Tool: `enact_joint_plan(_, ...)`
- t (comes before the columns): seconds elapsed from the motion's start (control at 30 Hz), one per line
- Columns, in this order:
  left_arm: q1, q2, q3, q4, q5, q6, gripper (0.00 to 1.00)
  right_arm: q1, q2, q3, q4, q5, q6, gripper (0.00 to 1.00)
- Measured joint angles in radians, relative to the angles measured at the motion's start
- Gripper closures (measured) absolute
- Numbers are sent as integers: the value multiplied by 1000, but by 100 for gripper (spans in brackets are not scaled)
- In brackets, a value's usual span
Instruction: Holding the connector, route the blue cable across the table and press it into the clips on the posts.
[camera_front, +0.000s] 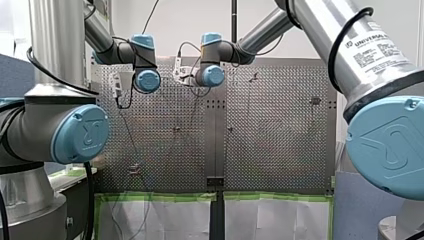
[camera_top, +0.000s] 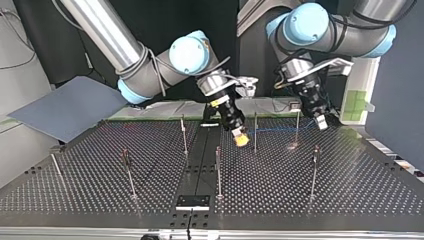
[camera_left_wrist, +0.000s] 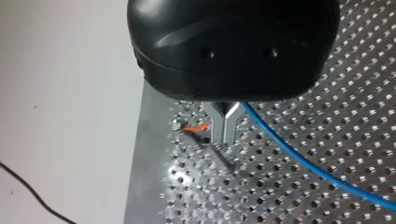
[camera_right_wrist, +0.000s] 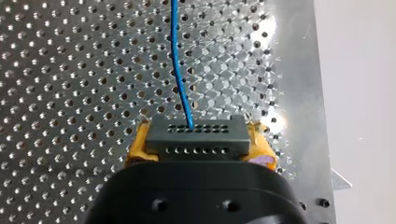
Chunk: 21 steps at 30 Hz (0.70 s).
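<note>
**Blue cable strung between both grippers, near clips untouched**

Nearest in the top view, around six o'clock, thin steel posts (camera_top: 218, 172) stand upright from the perforated table (camera_top: 350, 190), a dark metal sheet drilled in a regular grid; the posts at eight and four o'clock carry small dark clips (camera_top: 316, 152) near their tips, too small to read in detail; no cable reaches them.

Further in, near the centre, my right gripper (camera_top: 241, 140) tilts down toward the sheet; its yellow pads (camera_right_wrist: 135, 145) pinch the connector (camera_right_wrist: 195, 137), a black rectangular block with two rows of tiny holes; gripping the block's short ends probably stops the hard plastic twisting under pull.

From the block the blue cable (camera_top: 275, 130), thin, round and smooth, runs nearly straight toward two o'clock, passing two farther posts; whether it sits in a clip there I cannot tell.

Farthest, at two o'clock, my left gripper (camera_top: 321, 122) meets the span's other end; in its wrist view the bare metal fingers (camera_left_wrist: 219, 126) are pressed together, and the cable emerges beside their root; whether they nip it is unclear; likely a second anchor, holding the slack line low for pressing in.
</note>
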<state>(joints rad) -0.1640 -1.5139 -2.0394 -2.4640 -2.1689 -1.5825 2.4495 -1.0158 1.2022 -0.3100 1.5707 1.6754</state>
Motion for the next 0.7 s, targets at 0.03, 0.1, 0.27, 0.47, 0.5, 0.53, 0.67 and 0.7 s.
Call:
enact_joint_plan(0.03, 2, 0, 5, -2, 1, 0, 100, 1, 5, -10, 7, -3, 1, 100)
enact_joint_plan(0.1, 7, 0, 14, -5, 5, 0, 100, 2, 12, -24, 17, -5, 2, 100)
enact_joint_plan(0.27, 21, -1, 29, -6, 15, -3, 100, 4, 31, -52, 34, -7, 3, 100)
enact_joint_plan(0.47, 44, -3, 48, -7, 29, -4, 100, 9, 53, -89, 53, -9, 3, 100)
enact_joint_plan(0.5, 49, -3, 51, -7, 33, -5, 100, 10, 54, -94, 55, -9, 4, 100)
enact_joint_plan(0.53, 53, -4, 53, -7, 36, -5, 100, 10, 57, -101, 57, -9, 5, 100)
enact_joint_plan(0.67, 69, -5, 60, -6, 44, -13, 100, 10, 68, -124, 62, -11, 12, 100)
enact_joint_plan(0.7, 74, -6, 63, -7, 46, -15, 100, 11, 73, -130, 66, -11, 13, 100)
